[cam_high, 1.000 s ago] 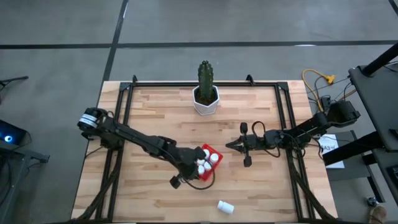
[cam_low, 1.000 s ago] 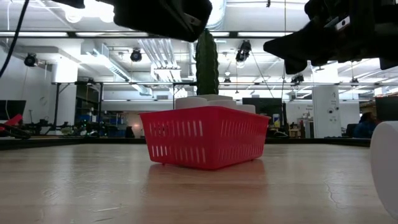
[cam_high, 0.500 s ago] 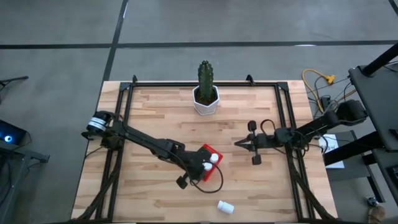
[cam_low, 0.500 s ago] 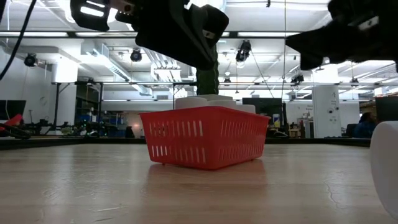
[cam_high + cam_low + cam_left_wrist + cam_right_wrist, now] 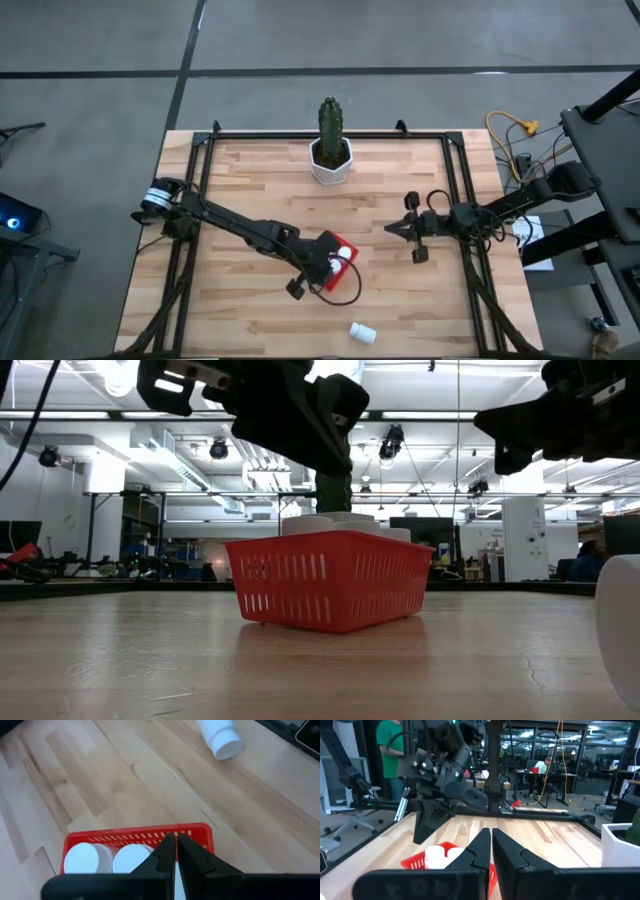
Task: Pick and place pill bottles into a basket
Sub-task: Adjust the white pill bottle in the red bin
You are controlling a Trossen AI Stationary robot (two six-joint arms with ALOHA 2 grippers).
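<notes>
The red basket [image 5: 343, 246] stands on the table's middle, toward the near edge, with white pill bottles [image 5: 85, 858] upright inside it; their caps show over the rim [image 5: 340, 520]. My left gripper [image 5: 332, 266] hangs shut above the basket, slanting down, with nothing between its fingers [image 5: 175, 845]. One more pill bottle [image 5: 363, 331] lies on its side close to the near edge [image 5: 220, 737]. My right gripper [image 5: 390, 229] is shut and level to the right of the basket, pointing at it [image 5: 490, 837], and holds nothing.
A white pot with a green cactus [image 5: 331, 150] stands at the far middle of the table. Black frame rails [image 5: 205, 170] run along the table's left, right and far sides. A person in a green shirt [image 5: 392, 745] stands beyond the table.
My right gripper has drawn back toward the table's right edge, away from the basket, staying shut and level. My left gripper has shifted a little over the basket and tipped further downward, still shut. The basket and the bottles have not moved.
</notes>
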